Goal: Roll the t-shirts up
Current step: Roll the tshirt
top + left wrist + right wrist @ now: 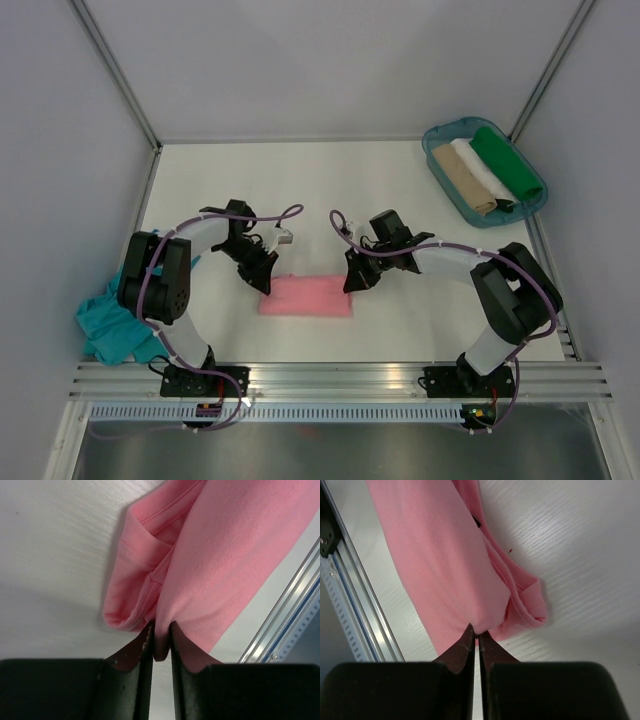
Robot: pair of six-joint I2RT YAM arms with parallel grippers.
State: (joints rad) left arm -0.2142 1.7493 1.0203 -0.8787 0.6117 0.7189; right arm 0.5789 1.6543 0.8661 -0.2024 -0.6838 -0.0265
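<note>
Top external, near to far. At the near-left corner of the desk (300,190): crumpled teal t-shirt (112,325), no hand on it. Just in from the near edge, mid-desk: pink t-shirt (306,297) folded to a narrow band, long axis parallel to that edge. Left hand (264,278) clamped on the band's left end, right hand (354,280) clamped on its right end, neither nearer than the other. Probably set to roll across that axis, both ends together. Far-right corner: tray (436,165) of rolled cloths.
</note>
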